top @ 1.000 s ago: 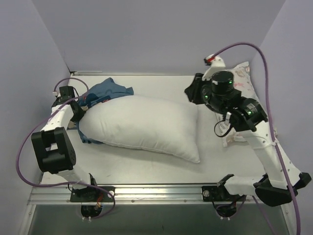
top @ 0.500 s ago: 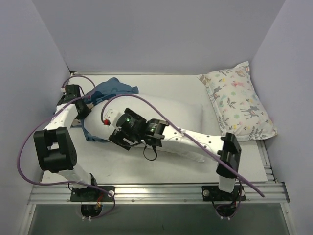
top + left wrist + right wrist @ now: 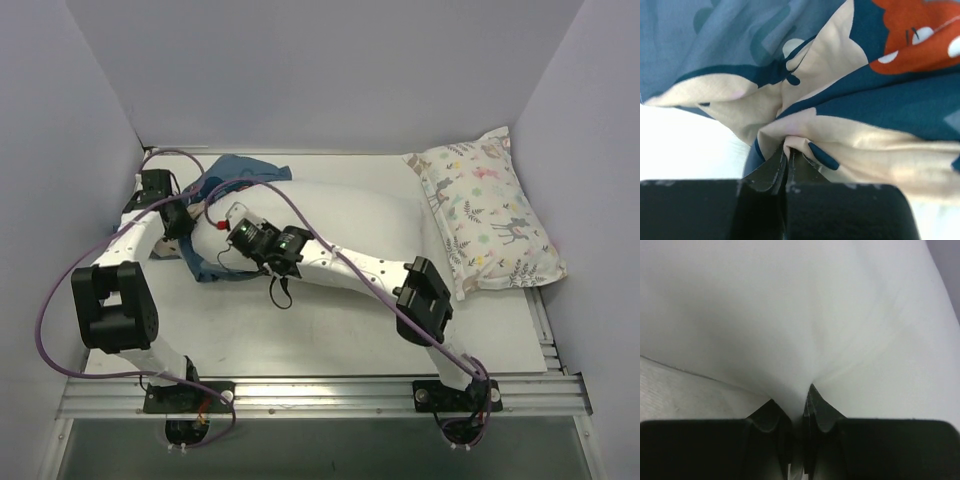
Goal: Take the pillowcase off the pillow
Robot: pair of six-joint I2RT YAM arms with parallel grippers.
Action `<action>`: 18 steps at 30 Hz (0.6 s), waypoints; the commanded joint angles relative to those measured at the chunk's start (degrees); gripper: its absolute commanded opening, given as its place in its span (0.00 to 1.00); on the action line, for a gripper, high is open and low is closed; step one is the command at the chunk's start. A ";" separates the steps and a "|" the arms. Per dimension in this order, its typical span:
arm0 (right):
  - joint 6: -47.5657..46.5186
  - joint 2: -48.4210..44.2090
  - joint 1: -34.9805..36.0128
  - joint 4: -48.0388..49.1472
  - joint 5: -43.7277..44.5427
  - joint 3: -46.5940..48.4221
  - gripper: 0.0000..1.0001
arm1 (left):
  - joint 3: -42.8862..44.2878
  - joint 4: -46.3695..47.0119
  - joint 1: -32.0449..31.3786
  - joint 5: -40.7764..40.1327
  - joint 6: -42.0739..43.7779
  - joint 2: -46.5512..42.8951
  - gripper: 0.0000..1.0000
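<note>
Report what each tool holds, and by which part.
The left tool is shut on a bunched fold of the dark-blue printed fabric pillowcase. The right tool pinches a pucker of cloth on the plain white stuffed pillow.

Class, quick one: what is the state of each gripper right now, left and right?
Left gripper: closed, pinching a fold of the pillowcase.
Right gripper: closed, pinching the fabric of the pillow.

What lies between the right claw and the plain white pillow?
Nothing; the right claw pinches the pillow fabric directly, seen in the right wrist view.
</note>
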 commanded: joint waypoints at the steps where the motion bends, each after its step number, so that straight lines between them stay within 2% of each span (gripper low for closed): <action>1: 8.76 -11.41 -7.26 -7.46 2.29 0.76 0.00 | 2.77 0.23 -0.37 0.09 -0.40 -0.24 0.00; 5: 15.28 -22.92 -13.24 -8.70 -5.19 -0.91 0.00 | 2.24 0.23 -0.29 -2.46 -0.85 0.81 0.00; 8: 17.57 -26.89 -17.20 -9.93 -8.70 -1.00 0.00 | 1.28 0.23 -0.20 -4.40 -1.20 0.90 0.00; 10: 19.06 -28.04 -20.00 -10.11 -12.22 -1.17 0.00 | 0.75 0.49 -0.02 -5.10 -1.29 0.82 0.00; 18: 21.79 -31.12 -24.41 -10.11 -17.24 -1.18 0.00 | 1.62 -0.12 0.77 -7.56 -1.55 0.11 0.00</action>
